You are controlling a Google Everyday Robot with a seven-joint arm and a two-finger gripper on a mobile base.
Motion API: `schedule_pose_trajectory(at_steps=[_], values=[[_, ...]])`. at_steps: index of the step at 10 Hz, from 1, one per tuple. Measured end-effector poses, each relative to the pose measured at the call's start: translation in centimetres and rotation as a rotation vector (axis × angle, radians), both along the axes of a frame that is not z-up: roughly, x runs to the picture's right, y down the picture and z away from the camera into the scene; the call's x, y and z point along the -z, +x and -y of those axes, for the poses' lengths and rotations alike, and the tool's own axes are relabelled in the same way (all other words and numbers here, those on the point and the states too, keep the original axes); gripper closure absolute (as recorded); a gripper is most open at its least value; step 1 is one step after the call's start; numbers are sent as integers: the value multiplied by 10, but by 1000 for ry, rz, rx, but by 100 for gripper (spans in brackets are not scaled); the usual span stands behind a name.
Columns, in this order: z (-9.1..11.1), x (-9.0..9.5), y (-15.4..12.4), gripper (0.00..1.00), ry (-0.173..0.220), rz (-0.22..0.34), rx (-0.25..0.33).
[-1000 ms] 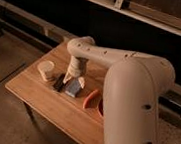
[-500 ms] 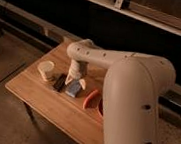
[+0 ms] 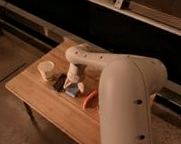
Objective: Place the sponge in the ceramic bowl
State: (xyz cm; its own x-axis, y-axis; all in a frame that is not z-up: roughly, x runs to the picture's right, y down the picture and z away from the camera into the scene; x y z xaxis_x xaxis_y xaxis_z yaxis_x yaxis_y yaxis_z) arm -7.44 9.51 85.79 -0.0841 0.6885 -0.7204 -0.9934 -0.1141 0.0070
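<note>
The sponge [image 3: 72, 90], a small blue-grey block with a pale edge, is on the wooden table [image 3: 40, 97] just right of a black oblong object. My gripper [image 3: 74, 82] points straight down onto the sponge from above, at the end of the white arm. Of the ceramic bowl [image 3: 90, 100] only a curved red-orange edge shows, to the right of the sponge. The rest of the bowl is hidden behind the thick arm.
A small cream cup [image 3: 46, 71] stands at the table's left. The black flat oblong object [image 3: 59, 83] lies between the cup and the sponge. The big white arm [image 3: 124, 106] covers the table's right side. A dark shelf runs behind.
</note>
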Motion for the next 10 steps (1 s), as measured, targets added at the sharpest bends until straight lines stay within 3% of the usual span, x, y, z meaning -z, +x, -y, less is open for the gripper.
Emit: schedule_pose_trajectory(at_steps=[5, 8, 10], values=[[6, 2, 4, 95, 29, -5, -5], [20, 15, 8, 100, 59, -38, 2], [37, 37, 14, 100, 97, -69, 8]])
